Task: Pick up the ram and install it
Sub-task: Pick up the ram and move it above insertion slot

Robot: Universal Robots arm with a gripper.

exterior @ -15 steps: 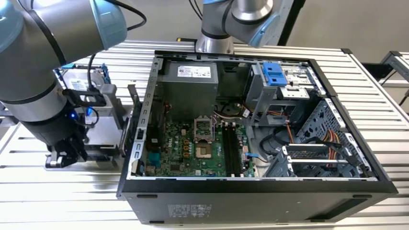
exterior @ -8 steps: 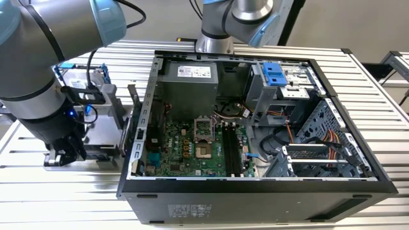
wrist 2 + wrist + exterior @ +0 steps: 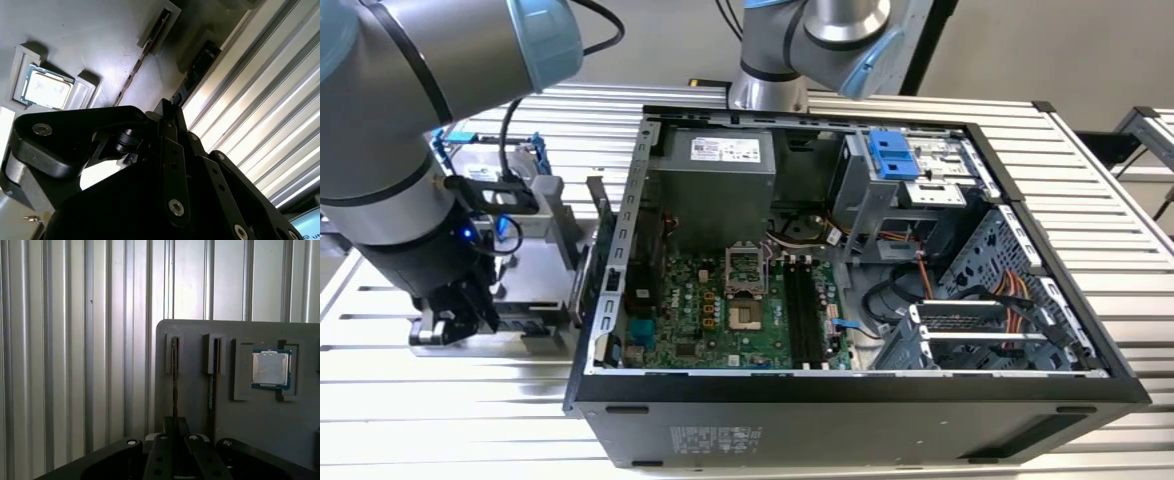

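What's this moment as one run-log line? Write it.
phase: pickup | gripper: at ram in grey tray | ram: not installed | case: open

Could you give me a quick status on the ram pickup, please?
Gripper at the tray, in line with the ram. Ram on edge in the tray. Second stick and CPU beside it; nothing in the way.

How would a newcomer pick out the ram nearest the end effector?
In the first wrist view, find the grey tray on the ribbed table. Two thin sticks stand on edge in its slots; the ram is the one farther from the square processor chip, in line with the end effector.
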